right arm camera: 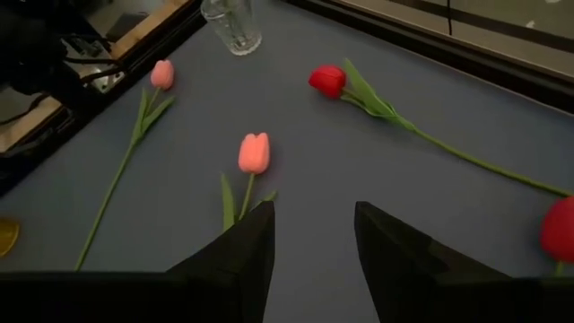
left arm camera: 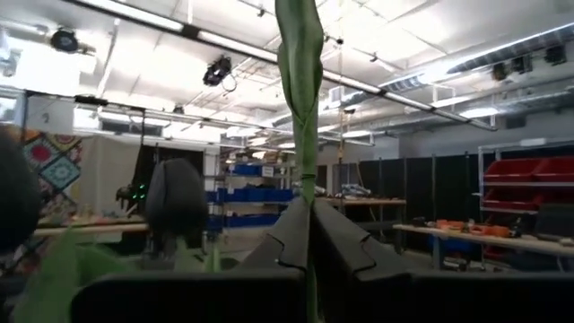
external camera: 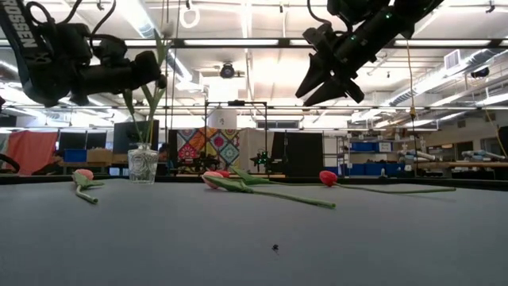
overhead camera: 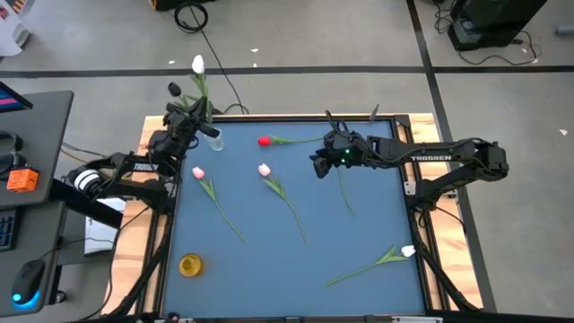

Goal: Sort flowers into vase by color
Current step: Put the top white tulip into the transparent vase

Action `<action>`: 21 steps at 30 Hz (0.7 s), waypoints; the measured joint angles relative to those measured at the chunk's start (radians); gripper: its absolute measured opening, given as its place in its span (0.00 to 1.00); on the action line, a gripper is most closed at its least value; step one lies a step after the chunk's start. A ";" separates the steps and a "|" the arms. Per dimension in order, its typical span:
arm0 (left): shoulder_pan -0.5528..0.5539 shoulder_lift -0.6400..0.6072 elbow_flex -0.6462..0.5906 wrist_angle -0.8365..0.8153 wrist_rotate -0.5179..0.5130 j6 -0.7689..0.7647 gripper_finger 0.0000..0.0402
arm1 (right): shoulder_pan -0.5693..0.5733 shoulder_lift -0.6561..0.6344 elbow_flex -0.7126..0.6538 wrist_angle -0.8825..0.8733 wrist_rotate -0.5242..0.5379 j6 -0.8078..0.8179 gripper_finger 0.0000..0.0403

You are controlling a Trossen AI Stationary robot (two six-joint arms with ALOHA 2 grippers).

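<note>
Worktop (overhead camera: 296,269), upper left: left tool (overhead camera: 190,118) pinches a white tulip's stem (left arm camera: 309,269) over the vase (overhead camera: 213,137). Centre: right tool (overhead camera: 319,164) hovers, fingers apart, empty. Step: insertion, probably. Next: lower stem, release.

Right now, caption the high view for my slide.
Left gripper holds a white tulip above the vase; right gripper hovers open.

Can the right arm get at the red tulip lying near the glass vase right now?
Probably yes: the right gripper hangs open above the mat, and the red tulip lies in the open ahead of it, nothing between.
</note>
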 joint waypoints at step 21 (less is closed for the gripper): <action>0.033 0.071 0.009 -0.010 0.045 -0.024 0.03 | 0.060 0.000 0.000 0.005 0.028 0.010 0.41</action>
